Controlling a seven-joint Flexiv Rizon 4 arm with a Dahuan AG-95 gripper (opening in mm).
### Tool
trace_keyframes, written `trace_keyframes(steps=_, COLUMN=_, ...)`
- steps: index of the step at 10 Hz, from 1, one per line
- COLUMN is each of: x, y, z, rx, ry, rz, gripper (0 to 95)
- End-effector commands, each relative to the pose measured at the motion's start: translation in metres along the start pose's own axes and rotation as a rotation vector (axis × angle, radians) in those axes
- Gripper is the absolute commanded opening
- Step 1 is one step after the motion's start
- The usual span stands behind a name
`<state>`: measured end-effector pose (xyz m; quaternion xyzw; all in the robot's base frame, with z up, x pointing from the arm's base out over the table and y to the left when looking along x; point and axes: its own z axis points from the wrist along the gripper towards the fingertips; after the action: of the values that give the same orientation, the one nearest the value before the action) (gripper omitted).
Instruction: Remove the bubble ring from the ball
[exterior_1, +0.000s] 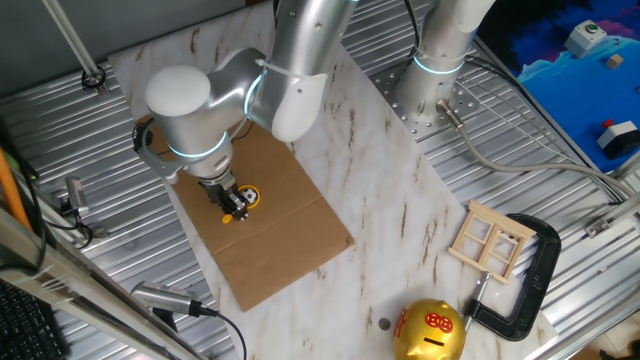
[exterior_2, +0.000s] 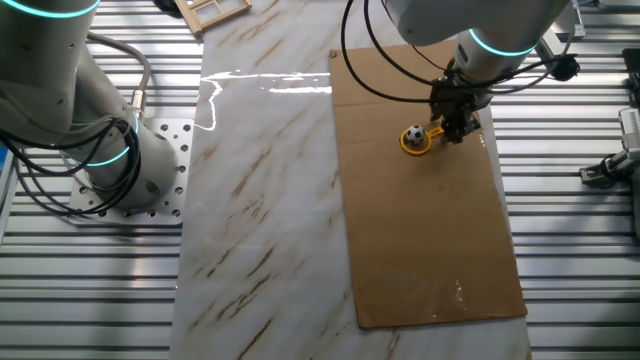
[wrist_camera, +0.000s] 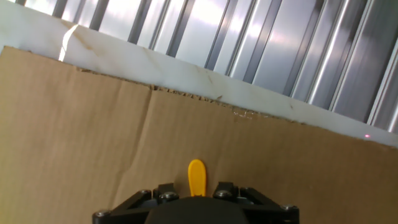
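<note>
The yellow-orange bubble ring (exterior_2: 416, 146) lies flat on the brown cardboard (exterior_2: 420, 230), its hoop around the small black-and-white ball (exterior_2: 414, 134). It also shows in both fixed views (exterior_1: 249, 197). Its short handle (wrist_camera: 196, 177) points away from the ball and runs between my fingers. My gripper (exterior_2: 456, 128) is lowered over the handle, right beside the ball. In the hand view the fingers (wrist_camera: 165, 190) stand on either side of the handle with a gap on each side, so the gripper is open. The hoop and ball are hidden in the hand view.
The cardboard lies on a marble board (exterior_1: 400, 200) over ribbed metal. A pale wooden window frame (exterior_1: 490, 242), a black clamp (exterior_1: 535, 280) and a shiny gold round bank (exterior_1: 430, 332) sit at one end. A second arm's base (exterior_2: 110, 170) stands beside the board.
</note>
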<state>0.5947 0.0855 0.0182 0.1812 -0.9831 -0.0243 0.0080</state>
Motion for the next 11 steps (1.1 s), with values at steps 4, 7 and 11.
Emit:
trace_keyframes(steps=4, x=-0.0004, y=-0.0015, z=0.0031, rx=0.003, ry=-0.002, rz=-0.002, gripper=19.0)
trace_keyframes(steps=7, x=-0.0005, y=-0.0018, z=0.004, rx=0.003, ry=-0.004, rz=-0.003, gripper=0.0)
trace_keyframes(steps=11, x=-0.0005, y=-0.0017, z=0.0038, rx=0.003, ry=-0.004, rz=-0.006, gripper=0.0)
